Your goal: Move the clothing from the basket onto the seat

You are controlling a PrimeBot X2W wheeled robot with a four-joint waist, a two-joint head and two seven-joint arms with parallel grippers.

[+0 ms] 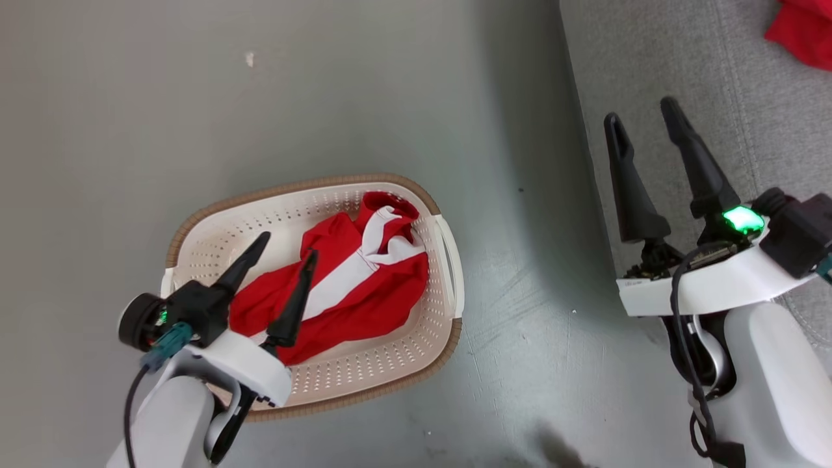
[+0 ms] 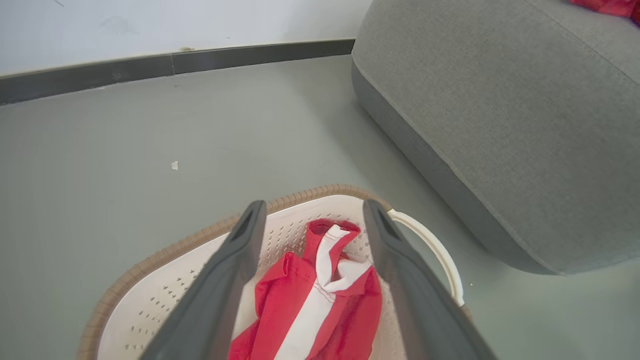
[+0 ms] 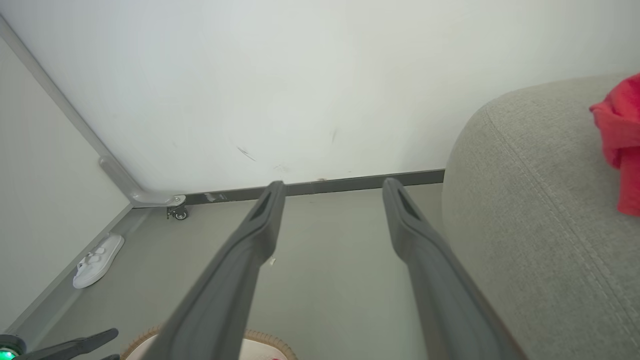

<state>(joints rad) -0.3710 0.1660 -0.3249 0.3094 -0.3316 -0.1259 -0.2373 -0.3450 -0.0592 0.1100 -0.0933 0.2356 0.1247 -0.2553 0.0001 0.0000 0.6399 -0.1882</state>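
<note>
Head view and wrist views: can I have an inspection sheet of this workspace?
Surface: grey floor, one pale speck.
Job's things: red shorts with white stripe in the basket; another red garment on the sofa.
Clutter: white slipper by the wall.
Grippers: left gripper open, over the shorts; right gripper open, empty, near the sofa's edge.
Cables: black cable on the left arm; black cable on the right arm.
Surroundings: white wall, dark baseboard.

No legible text, label, brand, number or sign on anything in view
</note>
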